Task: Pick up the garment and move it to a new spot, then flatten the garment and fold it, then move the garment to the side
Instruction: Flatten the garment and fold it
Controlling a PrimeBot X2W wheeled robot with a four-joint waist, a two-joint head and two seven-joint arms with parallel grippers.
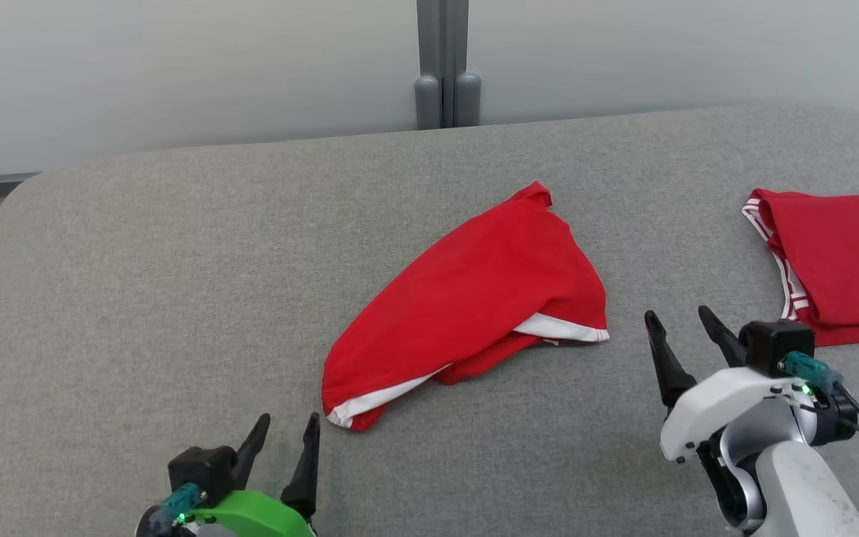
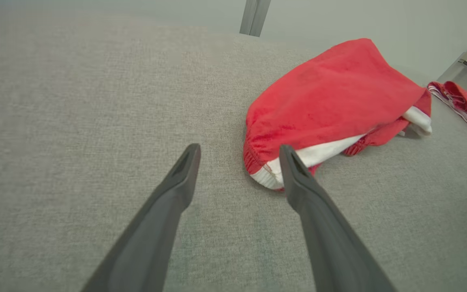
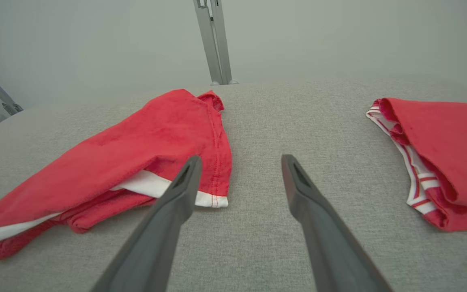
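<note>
Noting wide bare stretch of grey padded surface (image 1: 139, 283) on our left; its rounded far edge meets pale wall (image 1: 176, 74). Garment (image 1: 474, 291), red with white hem, lies bunched mid-surface, just ahead of our left gripper (image 1: 288, 420) and ahead-left of our right gripper (image 1: 677, 315). Our 2 grippers gape, holding nothing. Striped red cloth (image 1: 839, 261), perhaps folded, lies at right edge.

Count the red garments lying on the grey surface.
2. The white-trimmed red garment lies crumpled in the middle of the head view. The striped-trim red garment lies at its right edge, cut off by the frame; others beyond may be hidden.
</note>
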